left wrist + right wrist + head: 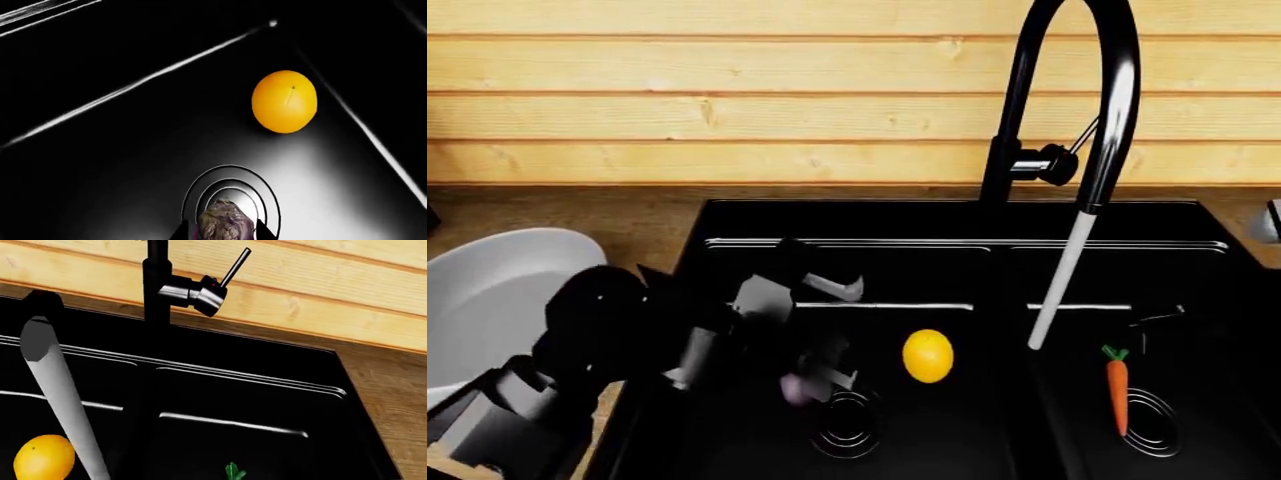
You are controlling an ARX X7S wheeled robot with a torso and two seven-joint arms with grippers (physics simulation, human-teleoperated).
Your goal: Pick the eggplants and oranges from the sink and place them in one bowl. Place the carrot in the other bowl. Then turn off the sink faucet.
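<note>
- The left gripper [814,378] is down inside the left basin of the sink [747,225], and its fingers are pinching the eggplant [793,388], a small purple shape just above the round drain [849,432].
- The left wrist view shows this more clearly: the eggplant [225,221] sits between two dark fingertips [180,232] with the ringed drain [230,192] directly behind it.
- The orange [928,355] lies on the basin floor near the centre divider, apart from the gripper, with bare black floor between them.
- In the left wrist view the orange [284,101] has free floor on all sides, and the basin walls show only as thin bright lines.
- The carrot [1117,390] lies in the right basin beside the second drain [1154,420], its green top pointing to the back wall.
- The faucet [1068,90] stands behind the divider, and a white stream of water [1057,285] falls into the right basin.
- Only the right wrist view shows the lever handle [235,266] well: it is thin, straight and tilted upward.
- The right gripper is only partly and darkly in view, so I cannot tell its state.
- The pale grey bowl [487,290] stands on the wooden counter [641,220] left of the sink, partly hidden by the left arm.
</note>
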